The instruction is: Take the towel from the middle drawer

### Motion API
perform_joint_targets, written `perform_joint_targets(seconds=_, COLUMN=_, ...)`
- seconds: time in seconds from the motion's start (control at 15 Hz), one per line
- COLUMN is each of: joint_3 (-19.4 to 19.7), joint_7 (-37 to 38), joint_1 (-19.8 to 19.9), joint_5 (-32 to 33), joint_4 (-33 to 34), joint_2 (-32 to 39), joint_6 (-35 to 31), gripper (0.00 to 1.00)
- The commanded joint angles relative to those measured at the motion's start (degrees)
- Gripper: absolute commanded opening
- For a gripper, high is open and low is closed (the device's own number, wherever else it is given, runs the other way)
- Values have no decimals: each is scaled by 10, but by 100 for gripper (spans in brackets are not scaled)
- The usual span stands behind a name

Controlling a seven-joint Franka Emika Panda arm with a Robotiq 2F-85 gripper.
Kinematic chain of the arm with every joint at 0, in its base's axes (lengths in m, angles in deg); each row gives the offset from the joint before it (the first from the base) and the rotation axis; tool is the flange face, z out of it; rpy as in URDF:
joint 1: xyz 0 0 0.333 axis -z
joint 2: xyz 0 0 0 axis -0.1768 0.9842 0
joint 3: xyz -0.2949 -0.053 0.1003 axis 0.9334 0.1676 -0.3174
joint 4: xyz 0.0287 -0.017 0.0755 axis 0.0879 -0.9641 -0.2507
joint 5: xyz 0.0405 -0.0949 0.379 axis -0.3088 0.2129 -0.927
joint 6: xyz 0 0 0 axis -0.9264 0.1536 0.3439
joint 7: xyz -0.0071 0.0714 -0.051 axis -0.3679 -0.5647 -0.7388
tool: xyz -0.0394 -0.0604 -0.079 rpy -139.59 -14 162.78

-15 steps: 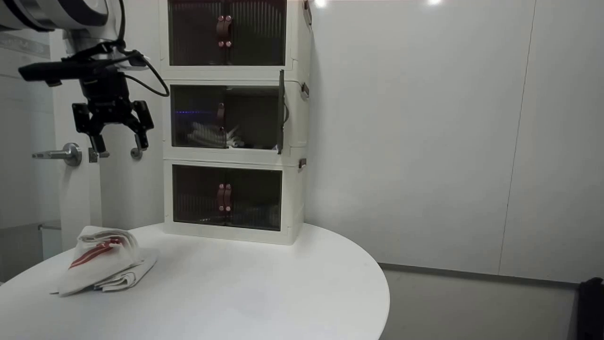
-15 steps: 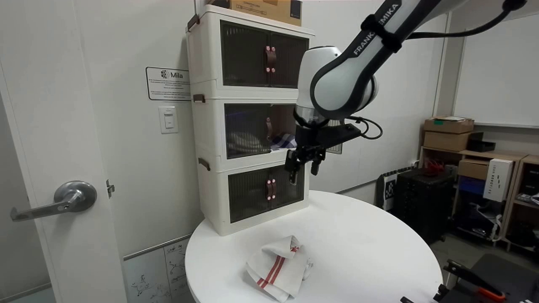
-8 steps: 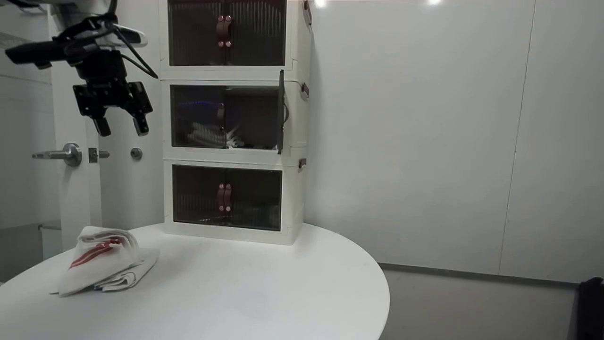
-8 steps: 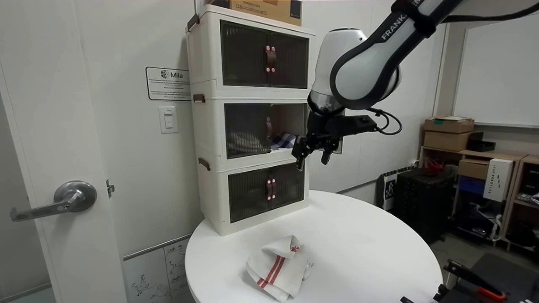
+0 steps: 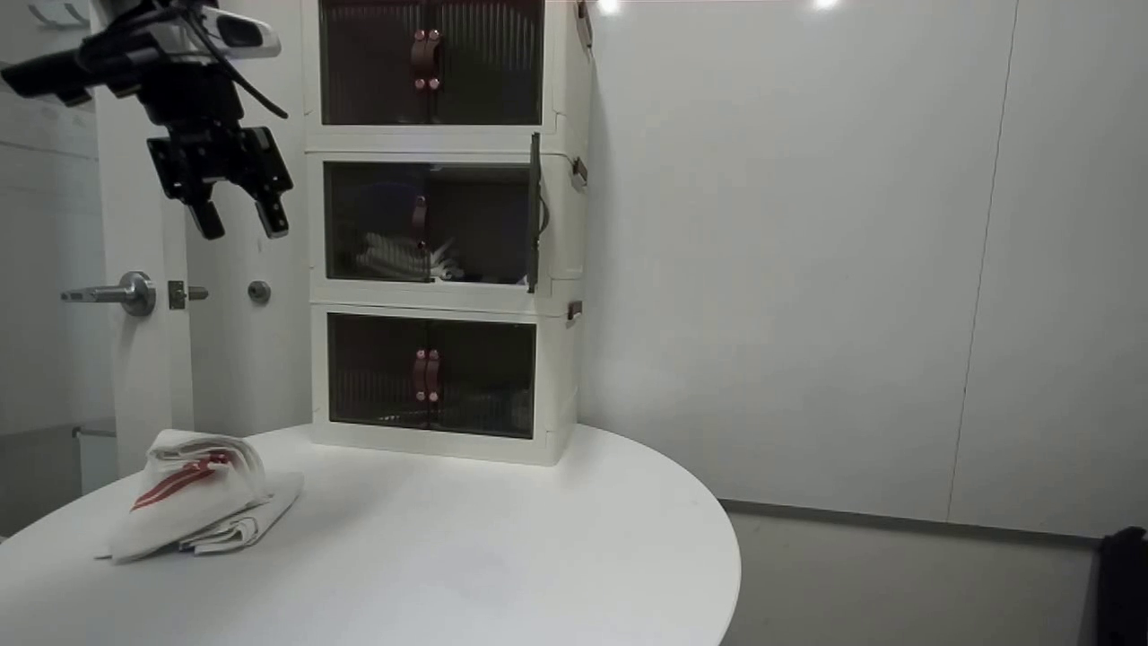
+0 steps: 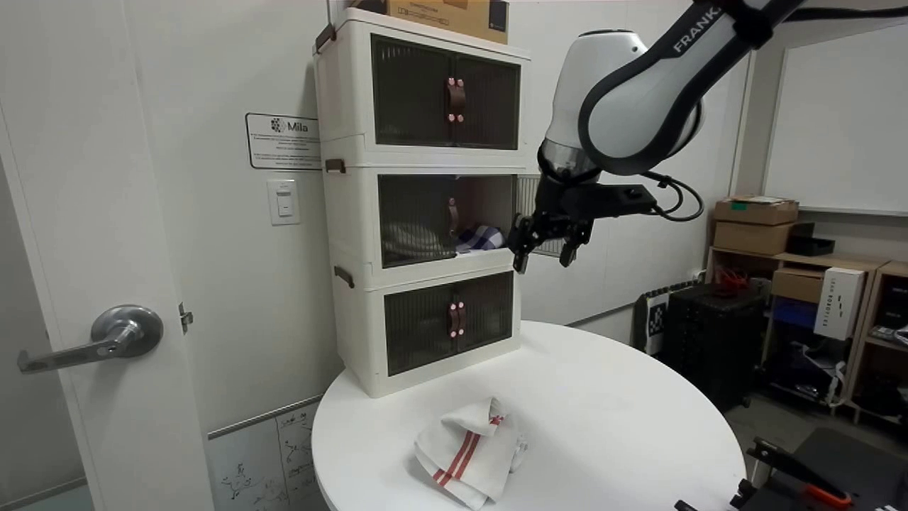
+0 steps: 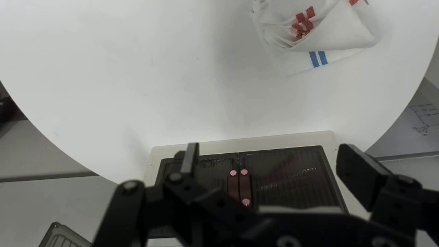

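Claw (image 6: pixel 544 265) agape, higher than and well apart from the red-striped towel (image 6: pixel 468 451) on the white table (image 6: pixel 610 419).

In an exterior view: pale wall (image 5: pixel 807 269), right half; light glints (image 5: pixel 824 4), top edge. In an exterior view: door (image 6: pixel 106 248), left; scribbled whiteboard (image 6: pixel 262 458), lower left; shelving (image 6: pixel 864 333), right edge; round table (image 6: pixel 624 411), bottom.

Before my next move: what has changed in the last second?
In an exterior view, arm and gripper moved up and toward the picture's right. The gripper stayed open, nothing gripped or released. The checked cloth in the middle compartment, its open door, and the red-striped towel on the table stayed put.
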Motion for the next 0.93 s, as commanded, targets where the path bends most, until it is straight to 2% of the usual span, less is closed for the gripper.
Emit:
perform_joint_targets(seconds=0.0, joint_3=-28, joint_7=35, joint_1=24, joint_5=16, joint_4=-24, joint_2=-47, joint_6=-7, gripper=100)
perform_joint_targets(seconds=0.07, joint_3=-18, joint_7=5, joint_1=16, joint_5=-6, joint_4=-5, joint_2=-16, joint_6=0, gripper=100)
perform_joint_targets(seconds=0.87, joint_3=-21, joint_7=6, joint_1=18, joint_5=-7, joint_4=-6, joint_2=-17, joint_6=1, gripper=100)
